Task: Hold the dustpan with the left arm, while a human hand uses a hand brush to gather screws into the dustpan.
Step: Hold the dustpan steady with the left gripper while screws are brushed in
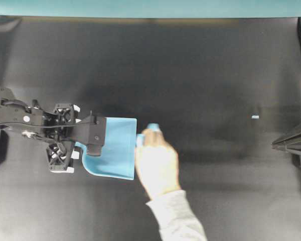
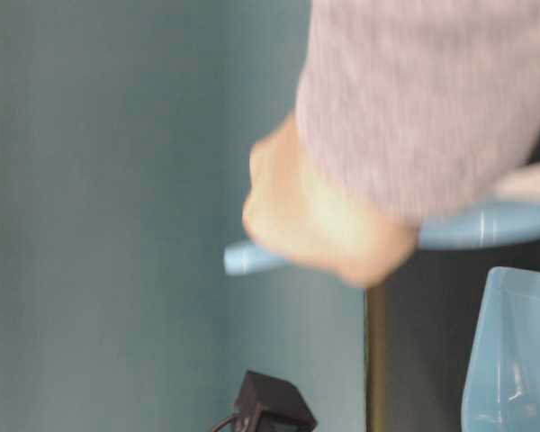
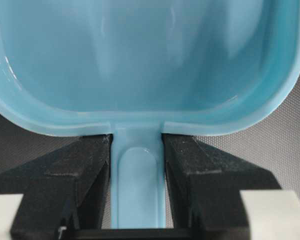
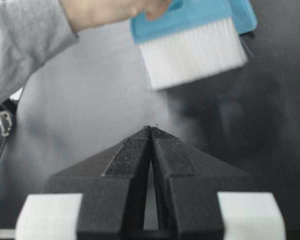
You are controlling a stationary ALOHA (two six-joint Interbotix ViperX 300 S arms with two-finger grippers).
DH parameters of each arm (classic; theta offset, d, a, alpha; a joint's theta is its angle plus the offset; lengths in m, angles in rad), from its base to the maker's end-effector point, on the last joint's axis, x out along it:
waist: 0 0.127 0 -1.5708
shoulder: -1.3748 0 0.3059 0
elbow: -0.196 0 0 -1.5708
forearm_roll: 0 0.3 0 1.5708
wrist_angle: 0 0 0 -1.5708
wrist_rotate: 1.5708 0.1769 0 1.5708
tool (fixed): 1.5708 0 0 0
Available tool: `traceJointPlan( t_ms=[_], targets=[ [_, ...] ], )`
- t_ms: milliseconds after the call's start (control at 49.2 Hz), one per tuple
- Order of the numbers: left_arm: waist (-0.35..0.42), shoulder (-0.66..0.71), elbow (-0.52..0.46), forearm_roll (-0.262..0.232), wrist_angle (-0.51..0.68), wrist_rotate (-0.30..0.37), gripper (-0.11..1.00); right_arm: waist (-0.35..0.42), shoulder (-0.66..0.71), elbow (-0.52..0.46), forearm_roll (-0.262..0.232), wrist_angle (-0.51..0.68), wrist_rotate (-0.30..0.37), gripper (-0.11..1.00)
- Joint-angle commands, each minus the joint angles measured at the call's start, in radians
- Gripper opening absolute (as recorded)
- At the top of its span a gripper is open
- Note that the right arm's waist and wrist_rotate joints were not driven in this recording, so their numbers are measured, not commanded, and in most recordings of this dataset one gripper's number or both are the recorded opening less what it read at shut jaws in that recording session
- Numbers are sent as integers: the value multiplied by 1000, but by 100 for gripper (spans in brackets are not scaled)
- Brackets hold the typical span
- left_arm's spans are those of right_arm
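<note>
The left claw (image 3: 137, 195) is clamped on the short handle of the dustpan (image 1: 118, 148), whose tray runs away from the claw toward the middle of the tabletop (image 1: 205, 75). At the dustpan's open mouth, a human hand (image 1: 155, 163) holds the hand brush (image 4: 192, 37). No screws are discernible. The right claw (image 4: 151, 137), well apart from the dustpan, has its jaws together.

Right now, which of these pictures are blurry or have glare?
Table-level view: the hand and sleeve are smeared with blur. Right wrist view: the hand brush bristles look soft. Left wrist view: sharp, with glossy highlights on the dustpan. Overhead view: the hand is washed out.
</note>
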Motion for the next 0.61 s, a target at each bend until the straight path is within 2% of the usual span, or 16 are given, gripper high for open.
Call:
traceJointPlan(
  t_ms=[0, 589],
  targets=[
    [0, 15, -26, 5, 0, -3, 30, 0, 3, -5, 0, -9, 0, 0],
    [5, 26, 0, 3, -87, -26, 30, 0, 2, -5, 2, -11, 0, 0]
  ],
)
